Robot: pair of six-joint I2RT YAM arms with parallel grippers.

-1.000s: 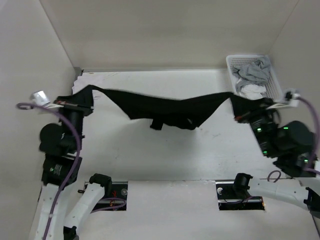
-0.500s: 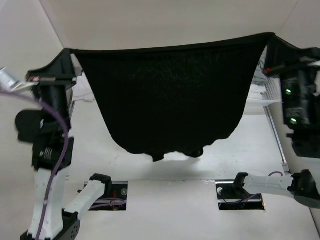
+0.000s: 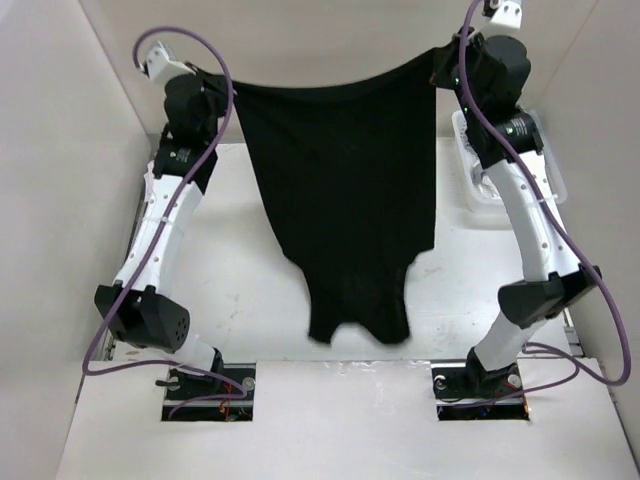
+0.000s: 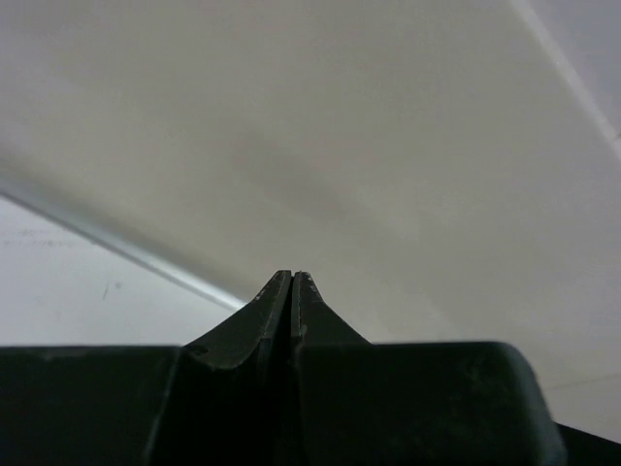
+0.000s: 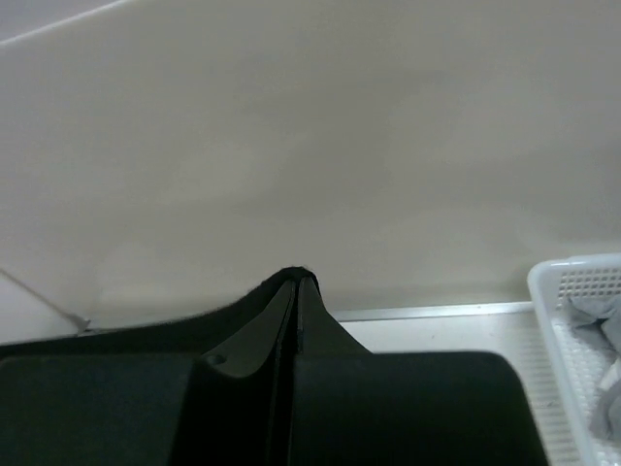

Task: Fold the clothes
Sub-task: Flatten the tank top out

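We now hold the black T-shirt (image 3: 350, 200) high above the table (image 3: 250, 290), no longer slack, left gripper (image 3: 222, 84) and right gripper (image 3: 443, 56) each clamped on a corner, ready for laying flat.

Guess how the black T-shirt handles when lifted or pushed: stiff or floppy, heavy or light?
Likely very floppy: the black T-shirt hangs limp between the left fingers and right fingers, top edge sagging, hem curling. Probably light: two corner pinches carry it all. Pushed on the table, it would probably bunch rather than slide.
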